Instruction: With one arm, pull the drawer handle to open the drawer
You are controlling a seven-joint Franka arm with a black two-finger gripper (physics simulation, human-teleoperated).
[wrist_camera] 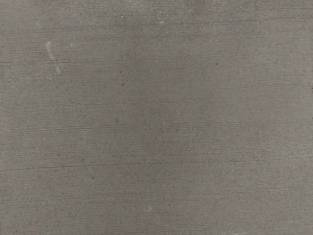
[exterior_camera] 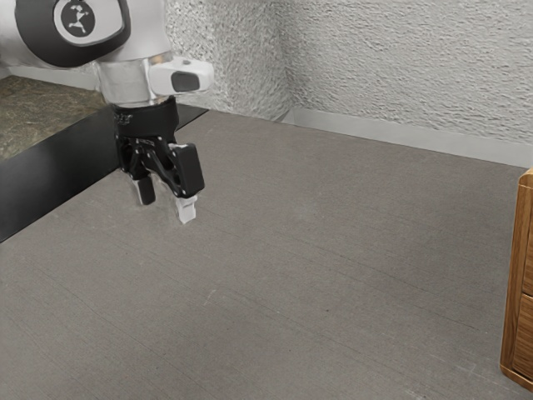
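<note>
Hovering above the table, with the reach toward the drawer not yet begun.
The gripper [exterior_camera: 166, 207] is hanging with its fingers apart, holding nothing. The wooden drawer unit [exterior_camera: 520, 283] is sitting well apart from it at the exterior view's right edge, and its handle cannot be made out. Judged best: crossing low, squaring the fingers to the front, then closing. The grey matte table [exterior_camera: 316, 275] is lying bare beneath, and a rough white wall [exterior_camera: 400, 58] is standing behind.

Tabletop [exterior_camera: 333, 275] matt, fine-grained; wall [exterior_camera: 400, 58] rough stucco; cabinet [exterior_camera: 518, 283] smooth wood w/ sheen.
</note>
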